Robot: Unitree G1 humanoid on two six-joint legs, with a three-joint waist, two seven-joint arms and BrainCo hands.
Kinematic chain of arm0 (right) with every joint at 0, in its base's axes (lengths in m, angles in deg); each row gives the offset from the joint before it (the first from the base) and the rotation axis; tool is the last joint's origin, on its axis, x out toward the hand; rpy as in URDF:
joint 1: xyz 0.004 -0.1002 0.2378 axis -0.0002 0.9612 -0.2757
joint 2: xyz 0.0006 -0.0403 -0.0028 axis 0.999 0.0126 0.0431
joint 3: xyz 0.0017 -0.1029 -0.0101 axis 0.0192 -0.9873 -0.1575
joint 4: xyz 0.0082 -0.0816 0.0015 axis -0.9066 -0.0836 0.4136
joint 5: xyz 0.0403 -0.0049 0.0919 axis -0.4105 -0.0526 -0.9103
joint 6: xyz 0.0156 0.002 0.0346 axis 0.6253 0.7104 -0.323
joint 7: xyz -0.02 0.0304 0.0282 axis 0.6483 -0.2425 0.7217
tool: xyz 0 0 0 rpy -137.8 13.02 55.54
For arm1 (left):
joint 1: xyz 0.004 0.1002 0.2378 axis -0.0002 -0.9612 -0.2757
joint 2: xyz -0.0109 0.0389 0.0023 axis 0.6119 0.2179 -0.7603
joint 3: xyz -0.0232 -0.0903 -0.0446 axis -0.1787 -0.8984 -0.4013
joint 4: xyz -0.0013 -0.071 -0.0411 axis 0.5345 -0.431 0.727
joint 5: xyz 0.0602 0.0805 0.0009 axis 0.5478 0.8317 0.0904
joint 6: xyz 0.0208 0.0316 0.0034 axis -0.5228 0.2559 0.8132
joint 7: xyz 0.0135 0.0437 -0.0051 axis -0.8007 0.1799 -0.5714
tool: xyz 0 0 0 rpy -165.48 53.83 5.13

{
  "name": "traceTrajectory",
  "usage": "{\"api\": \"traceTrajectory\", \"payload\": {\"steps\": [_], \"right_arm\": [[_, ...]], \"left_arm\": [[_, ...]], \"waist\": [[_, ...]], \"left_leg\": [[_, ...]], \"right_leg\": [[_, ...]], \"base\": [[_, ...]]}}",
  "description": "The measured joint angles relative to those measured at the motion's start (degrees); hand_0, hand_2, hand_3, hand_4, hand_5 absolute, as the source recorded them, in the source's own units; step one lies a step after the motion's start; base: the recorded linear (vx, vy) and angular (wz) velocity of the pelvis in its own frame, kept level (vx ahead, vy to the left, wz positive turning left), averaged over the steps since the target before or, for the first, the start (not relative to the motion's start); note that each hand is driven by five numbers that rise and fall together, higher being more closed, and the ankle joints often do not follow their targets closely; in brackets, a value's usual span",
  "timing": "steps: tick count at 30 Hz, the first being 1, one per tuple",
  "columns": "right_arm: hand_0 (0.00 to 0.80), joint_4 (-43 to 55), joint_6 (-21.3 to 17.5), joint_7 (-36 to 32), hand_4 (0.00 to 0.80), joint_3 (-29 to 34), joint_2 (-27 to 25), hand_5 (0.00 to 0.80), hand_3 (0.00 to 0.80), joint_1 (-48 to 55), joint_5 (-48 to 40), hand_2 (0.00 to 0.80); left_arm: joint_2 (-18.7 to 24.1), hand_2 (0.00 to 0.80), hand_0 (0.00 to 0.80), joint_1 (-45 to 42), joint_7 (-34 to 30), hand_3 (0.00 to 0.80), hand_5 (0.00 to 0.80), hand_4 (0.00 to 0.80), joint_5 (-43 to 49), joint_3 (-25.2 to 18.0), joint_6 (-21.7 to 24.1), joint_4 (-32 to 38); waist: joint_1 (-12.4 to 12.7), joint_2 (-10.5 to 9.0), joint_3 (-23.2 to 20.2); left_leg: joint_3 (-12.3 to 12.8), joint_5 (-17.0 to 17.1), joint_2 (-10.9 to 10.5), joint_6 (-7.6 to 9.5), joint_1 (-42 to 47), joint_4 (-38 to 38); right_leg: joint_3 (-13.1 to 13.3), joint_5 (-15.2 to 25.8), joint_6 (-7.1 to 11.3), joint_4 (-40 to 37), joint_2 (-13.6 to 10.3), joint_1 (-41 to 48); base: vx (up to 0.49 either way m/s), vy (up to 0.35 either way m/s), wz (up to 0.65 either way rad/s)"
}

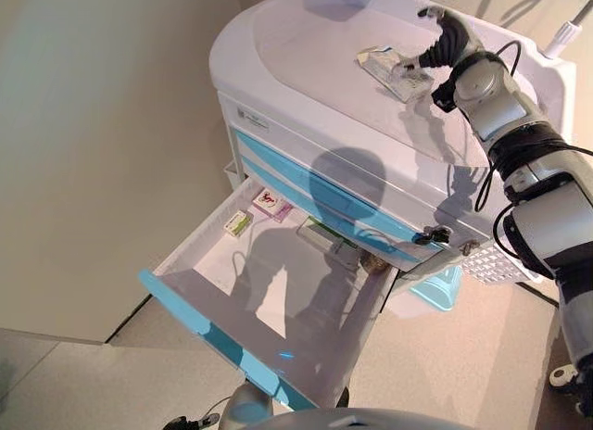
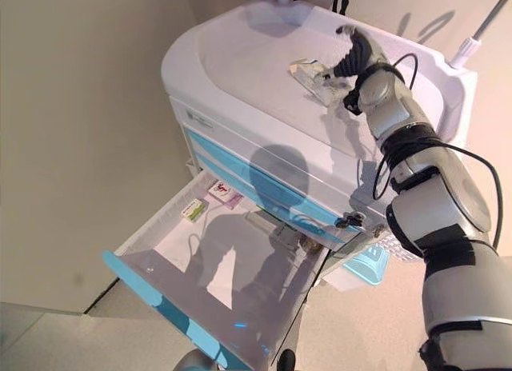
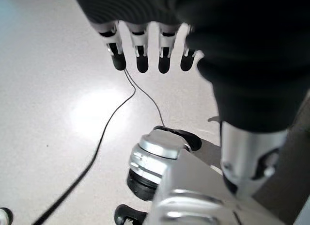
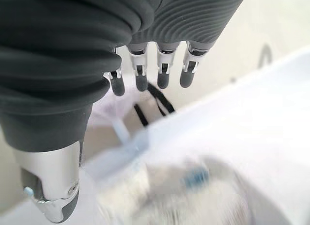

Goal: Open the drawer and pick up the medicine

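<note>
The white cart's lowest drawer (image 1: 269, 296) with a light-blue front stands pulled wide open. Inside it lie a pink-and-white box (image 1: 271, 204), a green-and-white box (image 1: 238, 223) and a further pack (image 1: 326, 240) at the back. A clear medicine packet (image 1: 394, 70) lies on the cart's top (image 1: 306, 50). My right hand (image 1: 445, 36) hovers right beside and above it with straight fingers; the right wrist view shows the hand (image 4: 145, 65) open over the blurred packet (image 4: 193, 186), not gripping it. My left hand (image 3: 160, 40) hangs low over the floor, fingers relaxed, empty.
Two shut blue drawers (image 1: 306, 184) sit above the open one. A light-blue basket (image 1: 438, 286) hangs at the cart's right side. A wall stands close on the left. The open drawer reaches far out toward me.
</note>
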Motion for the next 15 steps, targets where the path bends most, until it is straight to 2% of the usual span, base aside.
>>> {"api": "traceTrajectory", "payload": {"steps": [3,4,6,7,8,9,10,12,13,15], "right_arm": [[0.0,9.3,-1.1,1.4,0.0,4.7,-4.0,0.0,0.0,4.6,-1.8,0.0],[0.0,13.7,-2.6,2.1,0.0,9.9,-4.4,0.0,0.0,8.5,-3.9,0.0],[0.0,16.4,-3.2,2.6,0.0,11.7,-4.7,0.0,0.0,11.8,-7.2,0.0],[0.0,18.0,-3.7,2.8,0.0,13.6,-4.9,0.0,0.0,14.0,-8.7,0.0],[0.0,18.8,-3.9,3.2,0.0,14.8,-5.3,0.0,0.0,16.2,-9.9,0.0],[0.0,21.1,-3.9,3.3,0.0,16.6,-6.1,0.0,0.0,18.7,-10.7,0.0],[0.0,25.1,-4.3,3.7,0.0,20.3,-6.8,0.0,0.0,23.5,-12.0,0.0],[0.0,27.4,-5.0,4.6,0.0,22.3,-6.8,0.0,0.0,27.2,-13.3,0.0],[0.0,30.6,-5.5,5.1,0.0,26.3,-6.6,0.0,0.0,31.4,-14.4,0.0],[0.0,34.1,-6.6,6.3,0.0,30.1,-6.4,0.0,0.0,36.6,-15.6,0.0]], "left_arm": [[-0.1,0.0,0.0,-0.1,0.0,0.0,0.0,0.0,0.1,-0.3,0.0,0.4],[-0.2,0.0,0.0,-0.4,0.0,0.0,0.0,0.0,0.1,-0.4,0.0,0.5],[-0.5,0.0,0.0,-1.1,0.0,0.0,0.0,0.0,0.2,-0.4,-0.1,0.5],[-0.6,0.0,0.0,-1.4,0.0,0.0,0.0,0.0,0.8,-0.4,0.0,0.5],[-0.9,0.0,0.0,-1.7,0.0,0.0,0.0,0.0,2.0,-0.6,-0.1,0.5],[-1.1,0.0,0.0,-1.7,-0.1,0.0,0.0,0.0,2.3,-1.4,-0.1,0.6],[-1.5,0.0,0.0,-2.0,0.0,0.0,0.0,0.0,2.5,-2.4,-0.1,0.7],[-2.4,0.0,0.0,-2.7,-0.1,0.0,0.0,0.0,3.1,-2.7,-0.2,0.6],[-2.9,0.0,0.0,-2.8,0.0,0.0,0.0,0.0,4.1,-2.7,-0.3,0.5],[-3.4,0.0,0.0,-3.0,0.0,0.0,0.0,0.0,4.6,-2.7,-0.3,1.2]], "waist": [[-0.6,0.3,0.2],[-0.9,0.5,0.3],[-2.0,1.13,0.5],[-1.8,1.32,0.5],[-3.2,1.85,0.3],[-3.3,2.04,0.2],[-3.7,2.52,-0.1],[-4.4,3.36,-0.3],[-4.9,3.93,-0.7],[-5.7,4.54,-1.0]], "left_leg": [[0.5,-0.1,0.0,0.02,1.0,0.0],[1.6,-0.2,0.0,0.18,1.7,0.0],[2.6,-0.5,0.0,0.39,3.0,-0.1],[3.2,-0.7,0.1,0.47,3.6,-0.1],[3.3,-0.7,0.1,0.48,3.7,-0.1],[3.5,-0.7,0.1,0.5,3.7,-0.1],[3.8,-0.7,0.1,0.53,3.9,-0.1],[4.7,-0.8,0.1,0.72,4.7,-0.1],[4.7,-0.9,0.1,0.8,4.9,-0.1],[5.2,-1.1,0.2,0.78,5.4,-0.1]], "right_leg": [[0.4,0.0,0.02,0.0,-0.2,0.5],[0.5,0.0,0.03,0.0,-0.3,1.1],[1.7,0.0,0.1,-0.1,-0.4,2.0],[1.9,0.0,0.13,-0.1,-0.4,2.1],[2.1,0.1,0.23,-0.1,-0.5,2.1],[2.3,0.1,0.24,-0.1,-0.5,2.1],[2.7,0.2,0.15,0.0,-0.5,2.1],[3.4,0.4,0.25,0.0,-0.6,2.7],[3.4,0.4,0.28,0.0,-0.6,2.8],[4.0,0.4,0.27,-0.1,-0.6,3.0]], "base": [[0.013,0.012,-0.08],[0.012,0.003,-0.14],[0.009,0.004,-0.25],[0.001,0.0,-0.26],[0.0,0.003,-0.2],[-0.009,-0.005,-0.09],[-0.01,0.001,-0.14],[-0.007,-0.001,-0.19],[-0.004,-0.004,-0.1],[-0.014,-0.006,-0.09]]}}
